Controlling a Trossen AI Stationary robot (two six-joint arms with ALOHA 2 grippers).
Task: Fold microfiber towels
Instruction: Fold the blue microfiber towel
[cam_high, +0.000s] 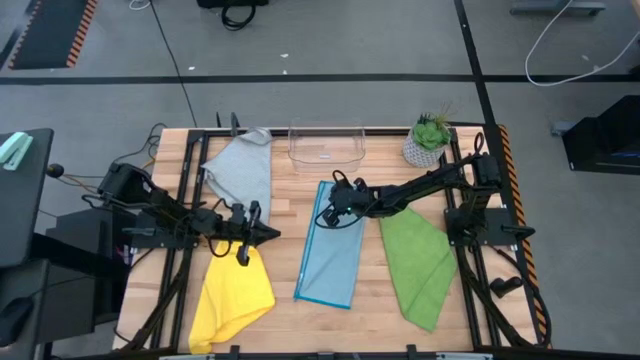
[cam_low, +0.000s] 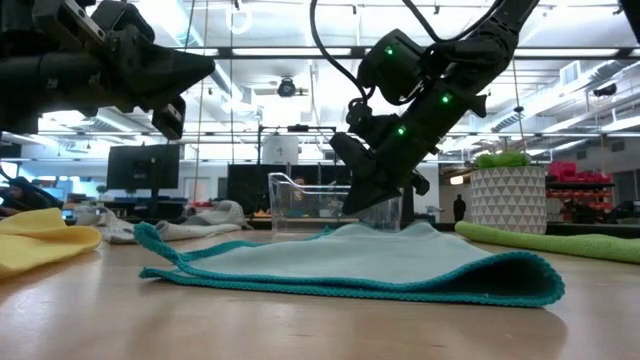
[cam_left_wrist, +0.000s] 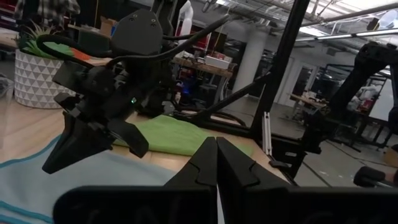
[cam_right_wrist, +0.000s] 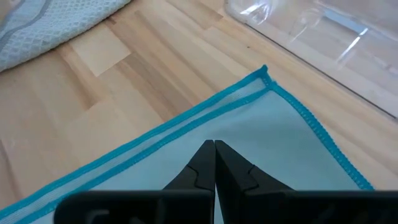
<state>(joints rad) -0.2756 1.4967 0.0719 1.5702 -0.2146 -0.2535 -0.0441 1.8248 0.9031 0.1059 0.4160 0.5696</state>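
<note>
A pale wooden desk (cam_high: 290, 200) carries four soft microfiber cloths: the light blue towel with a teal stitched edge (cam_high: 333, 252) lies folded to a long rectangle in the middle, the green towel (cam_high: 418, 256) lies flat on its right near the desk's right edge, the yellow towel (cam_high: 232, 296) lies crumpled at the front left, and the grey towel (cam_high: 243, 170) lies rumpled at the back left. A clear plastic bin (cam_high: 325, 146) stands at the back centre, with a small green plant in a white patterned pot (cam_high: 429, 142) beside it. The right gripper (cam_high: 328, 212), its fingers pressed together and holding nothing, hovers just above the blue towel's far corner. The left gripper (cam_high: 272, 234), likewise closed and empty, hangs between the yellow and blue towels
</note>
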